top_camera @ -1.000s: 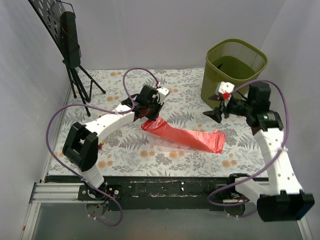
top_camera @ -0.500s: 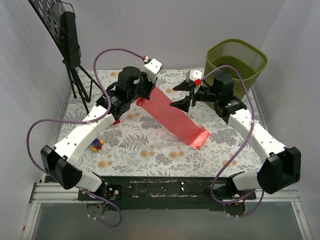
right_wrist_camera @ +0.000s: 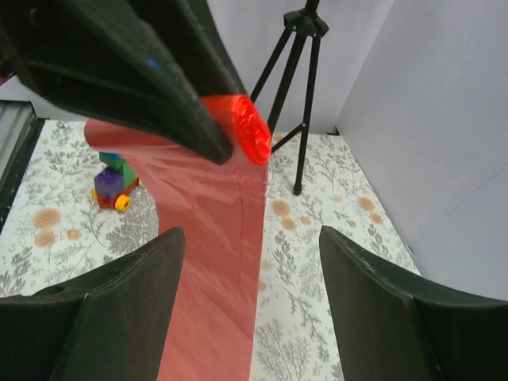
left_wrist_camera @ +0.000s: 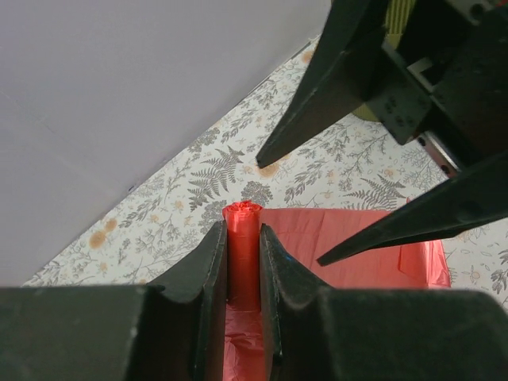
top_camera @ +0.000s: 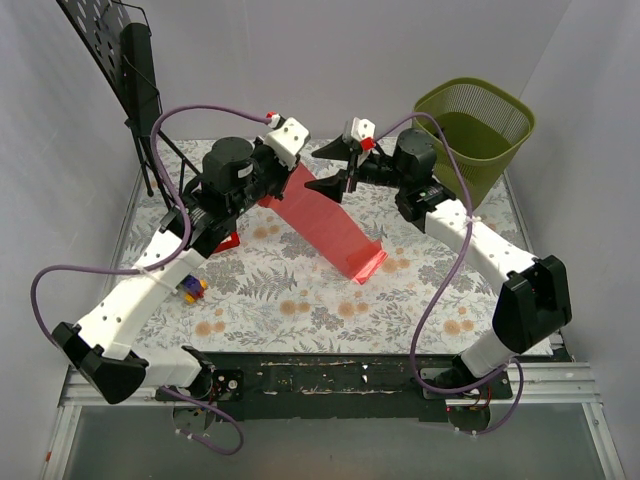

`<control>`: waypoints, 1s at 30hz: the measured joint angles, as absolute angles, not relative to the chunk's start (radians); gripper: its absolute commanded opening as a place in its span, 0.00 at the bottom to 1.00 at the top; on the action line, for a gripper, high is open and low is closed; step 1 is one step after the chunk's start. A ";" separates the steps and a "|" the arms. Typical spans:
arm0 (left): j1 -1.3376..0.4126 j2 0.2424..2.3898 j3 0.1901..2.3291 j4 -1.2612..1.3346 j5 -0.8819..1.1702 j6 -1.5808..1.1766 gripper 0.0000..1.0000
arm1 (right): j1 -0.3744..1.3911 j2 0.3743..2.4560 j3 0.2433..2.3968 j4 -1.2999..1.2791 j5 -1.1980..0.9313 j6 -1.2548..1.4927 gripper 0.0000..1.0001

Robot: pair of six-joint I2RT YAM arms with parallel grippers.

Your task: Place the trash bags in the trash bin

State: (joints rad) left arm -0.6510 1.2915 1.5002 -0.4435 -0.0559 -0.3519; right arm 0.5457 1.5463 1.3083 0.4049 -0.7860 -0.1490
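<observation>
Above the middle of the flower-patterned table (top_camera: 300, 305), the left gripper (left_wrist_camera: 243, 232) is raised with its jaws clamped on the rolled-up end of the red trash bag (top_camera: 335, 225). The left wrist view shows the tight red roll pinched between the two black fingers (left_wrist_camera: 208, 270). From that roll the thin sheet hangs down and slopes toward the near right. Its lower end seems to rest on the table, though the top view does not make that certain. The right gripper (right_wrist_camera: 252, 242) faces the left one from just beside it, its jaws spread wide with nothing between them, one finger to each side of the hanging sheet in its own wrist view. The olive-green trash bin (top_camera: 478, 108) stands at the far right corner, well apart from the bag, with the right arm reaching across in front of it. A small colourful toy on wheels (top_camera: 190, 289) sits on the table near the left arm, and a black tripod stand (top_camera: 140, 80) rises at the far left.
</observation>
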 measured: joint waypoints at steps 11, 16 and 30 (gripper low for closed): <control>-0.666 1.251 1.470 -0.432 -0.072 -0.305 0.00 | 0.581 1.642 1.379 0.453 -0.788 -0.065 0.59; -0.666 1.251 1.458 -0.430 -0.072 -0.295 0.00 | 0.590 1.645 1.393 0.456 -0.792 -0.045 0.57; -0.666 1.247 1.438 -0.414 -0.073 -0.296 0.00 | 0.610 1.669 1.425 0.468 -0.802 -0.033 0.47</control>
State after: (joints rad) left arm -0.6659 1.2469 1.4376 -0.4137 -0.0734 -0.2962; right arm 0.6102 1.6691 1.4254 0.4679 -0.8021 -0.0326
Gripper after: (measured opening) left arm 0.141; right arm 0.522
